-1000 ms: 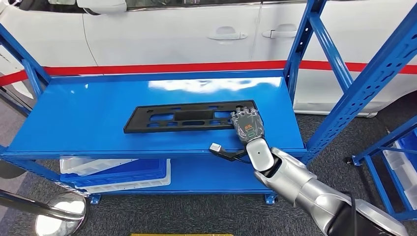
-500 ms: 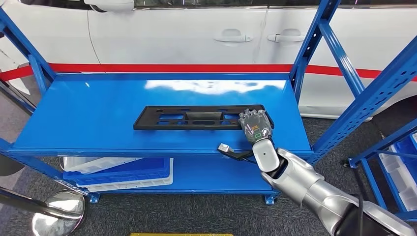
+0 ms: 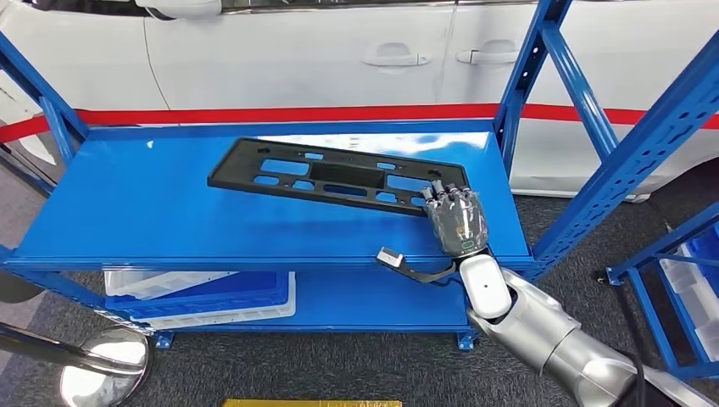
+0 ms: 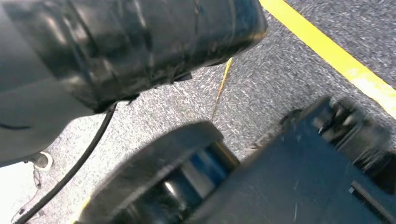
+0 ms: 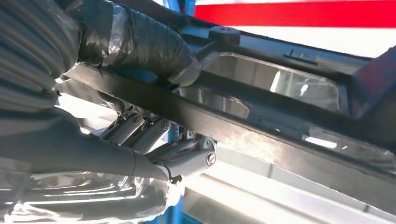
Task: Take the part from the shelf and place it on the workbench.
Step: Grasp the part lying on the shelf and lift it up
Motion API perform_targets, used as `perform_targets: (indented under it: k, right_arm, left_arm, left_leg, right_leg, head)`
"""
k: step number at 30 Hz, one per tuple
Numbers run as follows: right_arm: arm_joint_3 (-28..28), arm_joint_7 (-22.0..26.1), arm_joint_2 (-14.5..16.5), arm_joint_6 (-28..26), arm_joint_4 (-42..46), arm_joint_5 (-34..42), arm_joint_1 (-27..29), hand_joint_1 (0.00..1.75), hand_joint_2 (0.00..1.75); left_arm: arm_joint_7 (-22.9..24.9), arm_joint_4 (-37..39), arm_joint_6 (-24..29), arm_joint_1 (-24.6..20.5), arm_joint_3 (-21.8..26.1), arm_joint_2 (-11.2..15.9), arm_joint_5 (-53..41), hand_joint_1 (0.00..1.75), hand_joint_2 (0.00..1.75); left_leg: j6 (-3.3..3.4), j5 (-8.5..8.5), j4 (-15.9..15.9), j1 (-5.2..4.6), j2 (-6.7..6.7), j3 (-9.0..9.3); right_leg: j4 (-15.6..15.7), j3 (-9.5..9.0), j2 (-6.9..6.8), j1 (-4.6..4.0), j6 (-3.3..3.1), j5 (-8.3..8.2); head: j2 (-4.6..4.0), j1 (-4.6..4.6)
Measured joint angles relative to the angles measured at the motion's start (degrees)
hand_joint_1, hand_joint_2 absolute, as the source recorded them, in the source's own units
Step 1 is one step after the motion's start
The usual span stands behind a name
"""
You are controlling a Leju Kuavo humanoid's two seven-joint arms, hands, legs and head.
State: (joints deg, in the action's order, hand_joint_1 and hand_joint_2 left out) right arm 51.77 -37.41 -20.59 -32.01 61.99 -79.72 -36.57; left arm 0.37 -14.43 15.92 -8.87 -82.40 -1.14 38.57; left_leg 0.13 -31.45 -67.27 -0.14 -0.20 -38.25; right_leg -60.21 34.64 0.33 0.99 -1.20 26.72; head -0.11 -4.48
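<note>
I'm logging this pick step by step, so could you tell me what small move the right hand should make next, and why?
Probably lift a little higher and draw back toward the robot. The right hand grips the near end of the long black slotted plastic panel, fingers over and thumb under, and it looks tilted above the blue metal shelf, between blue uprights.

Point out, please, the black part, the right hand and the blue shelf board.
black part (image 3: pixel 339 174), head view, on its slotted middle.
right hand (image 3: pixel 456 219), head view, on its back.
blue shelf board (image 3: pixel 153 212), head view, on bare surface left of the part.

Car workshop: white car (image 3: pixel 339 59) behind blue steel shelving (image 3: pixel 254 203).
</note>
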Motion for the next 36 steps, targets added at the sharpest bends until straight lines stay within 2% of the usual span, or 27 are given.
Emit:
perform_targets:
  k: [1, 3, 4, 5, 7, 8, 11, 13, 14, 16, 17, 18, 19, 20, 22, 23, 24, 27, 28, 30, 32, 33, 34, 35, 36]
  right_arm:
    - [-0.4, -0.2, -0.2, -0.7, 1.0, -0.3, 0.3, 1.75, 1.75]
    - [-1.2, -0.4, -0.6, -2.4, 3.6, -1.2, 1.3, 1.75, 1.75]
    - [-1.8, -0.3, -0.9, -3.0, 5.4, -1.7, 1.8, 1.75, 1.75]
    - [-2.5, 0.0, -1.1, -3.3, 7.6, -2.2, 2.4, 1.75, 1.75]
    - [-4.1, 0.8, -1.5, -3.5, 12.5, -3.5, 3.3, 1.75, 1.75]
    - [-5.0, 1.3, -1.7, -3.7, 15.3, -4.3, 3.9, 1.75, 1.75]
    - [-6.9, 3.2, -2.0, -4.7, 24.1, -6.1, 6.2, 1.75, 1.75]
    - [-7.4, 5.3, -2.3, -5.0, 30.6, -6.1, 7.8, 1.75, 1.75]
    - [-7.4, 6.4, -2.4, -5.0, 33.7, -5.9, 8.3, 1.75, 1.75]
    - [-7.4, 7.9, -2.6, -4.8, 38.4, -5.8, 9.1, 1.75, 1.75]
    - [-7.4, 8.4, -2.6, -4.7, 40.3, -5.7, 9.4, 1.75, 1.75]
    - [-7.4, 8.7, -2.6, -4.7, 42.0, -5.6, 9.8, 1.75, 1.75]
    - [-7.4, 8.9, -2.7, -4.7, 43.7, -5.3, 10.0, 1.75, 1.75]
    - [-7.4, 9.3, -2.7, -4.7, 45.4, -4.7, 10.2, 1.75, 1.75]
    - [-7.4, 10.9, -2.7, -4.9, 48.8, -1.9, 10.4, 1.75, 1.75]
    - [-7.3, 12.2, -2.7, -5.0, 50.4, 0.6, 10.6, 1.75, 1.75]
    - [-7.2, 14.0, -2.7, -5.0, 52.1, 3.7, 10.9, 1.75, 1.75]
    - [-6.4, 21.0, -2.2, -5.1, 57.0, 14.1, 12.3, 1.75, 1.75]
    - [-6.2, 23.4, -1.8, -5.3, 58.0, 16.1, 13.0, 1.75, 1.75]
    - [-6.2, 27.3, -0.3, -5.4, 58.7, 17.4, 15.4, 1.75, 1.75]
    - [-6.7, 30.8, 1.6, -5.5, 58.2, 18.6, 18.2, 1.75, 1.75]
    - [-6.9, 32.4, 2.6, -5.5, 57.6, 19.7, 19.3, 1.75, 1.75]
    - [-7.1, 33.9, 3.5, -5.5, 57.0, 20.8, 20.2, 1.75, 1.75]
    - [-7.2, 34.8, 4.4, -5.6, 56.5, 21.6, 20.9, 1.75, 1.75]
    - [-7.2, 35.3, 5.0, -5.6, 56.0, 22.1, 21.5, 1.75, 1.75]
  left_arm:
    - [0.0, 0.0, 0.2, 0.0, 0.0, 0.0, 0.0, 0.00, 0.00]
    - [-0.2, 0.0, 1.1, 0.1, 0.0, -0.2, -0.1, 0.00, 0.87]
    - [-0.4, 0.0, 1.6, 0.1, 0.0, -0.3, -0.1, 0.00, 1.31]
    - [-0.7, 0.0, 2.2, 0.1, 0.0, -0.4, -0.2, 0.00, 1.75]
    - [-1.3, 0.0, 3.3, 0.0, 0.0, -0.5, -0.4, 0.00, 1.75]
    - [-1.6, 0.0, 3.8, 0.0, 0.0, -0.5, -0.4, 0.00, 1.75]
    - [-2.3, 0.0, 5.1, 0.2, 0.0, -0.6, -0.6, 0.00, 1.75]
    - [-2.9, 0.0, 6.4, 0.4, 0.0, -0.7, -0.5, 0.00, 1.75]
    - [-3.3, 0.0, 7.1, 0.4, 0.0, -0.8, -0.5, 0.00, 1.75]
    - [-3.9, 0.0, 8.3, 0.3, 0.0, -1.1, -0.5, 0.00, 1.75]
    - [-4.1, 0.0, 8.6, 0.2, 0.0, -1.3, -0.5, 0.00, 1.75]
    - [-4.3, 0.0, 8.8, 0.3, 0.0, -1.5, -0.5, 0.00, 1.75]
    - [-4.4, 0.0, 9.1, 0.3, 0.1, -1.6, -0.3, 0.00, 1.75]
    - [-4.6, 0.0, 9.3, 0.4, 0.1, -1.8, -0.1, 0.00, 1.75]
    - [-4.8, 0.0, 9.8, 0.5, 0.3, -2.0, 0.8, 0.00, 1.75]
    - [-4.8, 0.0, 10.0, 0.5, 0.5, -2.1, 1.5, 0.00, 1.75]
    - [-4.8, 0.0, 10.3, 0.5, 0.8, -2.3, 2.6, 0.00, 1.75]
    - [-4.6, 0.0, 10.9, 0.6, 2.0, -3.2, 5.8, 0.00, 1.75]
    - [-4.3, 0.0, 11.1, 0.7, 2.4, -3.6, 6.3, 0.00, 1.75]
    - [-3.6, 0.0, 11.2, 0.6, 2.8, -4.3, 6.1, 0.00, 1.75]
    - [-3.0, 0.0, 10.7, 0.3, 2.9, -4.8, 5.3, 0.00, 1.75]
    - [-2.8, 0.0, 10.4, 0.2, 2.9, -4.9, 4.8, 0.00, 1.75]
    - [-2.7, 0.0, 10.1, 0.0, 2.9, -5.0, 4.3, 0.00, 1.75]
    - [-2.5, 0.0, 10.0, -0.1, 2.9, -5.1, 3.9, 0.00, 1.75]
    - [-2.3, 0.0, 9.8, -0.2, 2.9, -5.2, 3.5, 0.00, 1.75]
  left_leg:
    - [-0.27, -1.46, -3.8, 0.17, 0.00, -1.87]
    - [-0.51, -2.29, -8.5, 0.38, 0.00, -4.43]
    - [-0.41, -0.90, -7.2, 0.40, 0.00, -4.03]
    - [-0.23, 1.30, -3.8, 0.40, 0.00, -2.58]
    - [0.22, 4.97, 4.2, 0.20, -0.03, 1.06]
    - [0.46, 5.70, 7.0, -0.03, -0.07, 2.37]
    - [1.20, 5.63, 9.3, -0.58, -0.15, 3.40]
    - [1.88, 6.05, 10.4, -0.52, -0.02, 4.07]
    - [2.22, 6.22, 11.0, -0.44, 0.06, 4.44]
    - [2.64, 6.13, 11.1, -0.51, 0.09, 4.76]
    - [2.74, 6.01, 11.0, -0.52, 0.05, 4.81]
    - [2.80, 5.85, 10.8, -0.47, -0.02, 4.84]
    - [2.76, 5.64, 10.5, -0.37, -0.09, 4.86]
    - [2.61, 5.33, 10.0, -0.21, -0.15, 4.87]
    - [1.98, 4.44, 8.7, -0.05, -0.25, 4.64]
    - [1.66, 4.03, 8.0, -0.08, -0.29, 4.42]
    - [1.37, 3.76, 7.5, -0.15, -0.32, 4.20]
    - [0.80, 3.49, 7.1, -0.11, -0.35, 3.96]
    - [0.51, 2.87, 6.3, -0.04, -0.30, 3.72]
    - [-0.16, -0.31, 1.8, 0.17, -0.18, 1.94]
    - [-0.56, -4.04, -5.1, 0.33, -0.15, -0.82]
    - [-0.56, -4.80, -7.1, 0.35, -0.14, -1.50]
    - [-0.41, -4.52, -7.3, 0.34, -0.14, -1.27]
    - [-0.11, -3.28, -5.4, 0.27, -0.15, 0.01]
    - [0.33, -1.58, -1.9, 0.15, -0.17, 2.10]
  right_leg:
    - [0.0, -0.02, 0.01, -0.03, -0.10, 0.04]
    - [-0.1, -0.10, 0.03, -0.08, -0.24, 0.16]
    - [-0.1, -0.15, 0.06, -0.09, -0.25, 0.22]
    - [-0.1, -0.23, 0.11, -0.07, -0.25, 0.31]
    - [-0.1, -0.31, 0.21, -0.06, -0.08, 0.44]
    - [0.0, -0.27, 0.24, -0.01, 0.13, 0.46]
    - [0.3, -0.16, 0.27, 0.21, 0.90, 0.42]
    - [-0.9, 0.31, 0.24, 0.23, 1.11, 1.60]
    - [-3.0, 1.21, 0.22, 0.11, 1.07, 3.00]
    - [-9.9, 4.33, 0.20, -0.08, 0.90, 6.35]
    - [-13.3, 5.93, 0.20, -0.11, 0.95, 7.44]
    - [-15.1, 6.89, 0.19, -0.06, 1.09, 7.56]
    - [-14.9, 6.93, 0.16, 0.04, 1.29, 6.71]
    - [-12.4, 5.78, 0.11, 0.19, 1.51, 4.92]
    - [-5.2, 2.29, 0.04, 0.47, 1.90, 1.83]
    - [-2.9, 1.10, 0.11, 0.49, 1.84, 1.14]
    - [-1.9, 0.61, 0.22, 0.43, 1.67, 1.10]
    - [-1.8, 0.66, 0.41, 0.29, 0.76, 1.04]
    - [-1.7, 0.54, 0.34, 0.34, 0.50, 0.93]
    - [-1.5, 0.31, -0.07, 0.38, 0.05, 0.70]
    - [-1.4, 0.40, -0.46, 0.15, -0.23, 0.53]
    - [-1.4, 0.49, -0.52, 0.01, -0.31, 0.48]
    - [-1.4, 0.58, -0.55, -0.14, -0.42, 0.40]
    - [-1.4, 0.64, -0.53, -0.27, -0.51, 0.31]
    - [-1.4, 0.70, -0.48, -0.39, -0.56, 0.18]
  head:
    - [0.00, -0.01]
    - [0.00, 0.00]
    - [0.00, 0.00]
    - [0.00, 0.00]
    - [0.00, 0.00]
    - [0.00, 0.00]
    - [0.00, 0.07]
    - [0.00, 0.09]
    - [0.00, 0.10]
    - [0.00, 0.10]
    - [0.00, 0.09]
    - [0.00, 0.10]
    - [0.00, 0.11]
    - [0.00, 0.11]
    - [0.00, 0.23]
    - [0.00, 0.28]
    - [0.00, 0.33]
    - [0.00, 0.34]
    - [0.00, 0.25]
    - [0.00, -0.29]
    - [0.00, -0.75]
    - [0.00, -0.77]
    - [0.00, -0.77]
    - [0.00, -0.76]
    - [0.00, -0.75]
